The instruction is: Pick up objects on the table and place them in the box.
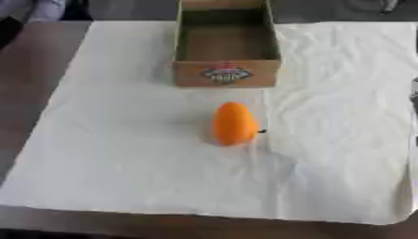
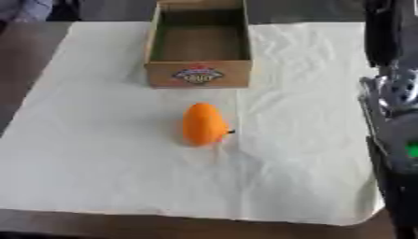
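Fingers cannot be made out on the robot's right arm, a black and silver limb along the right edge. Well apart lies the smooth orange mango-shaped fruit on the wrinkled white cloth, just before the open brown cardboard box, whose diamond-like front label is unreadable.

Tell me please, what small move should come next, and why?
Probably bring the right arm in from the right toward the orange fruit. The fruit lies free on the white cloth just before the box, which looks empty, and nothing holds it.
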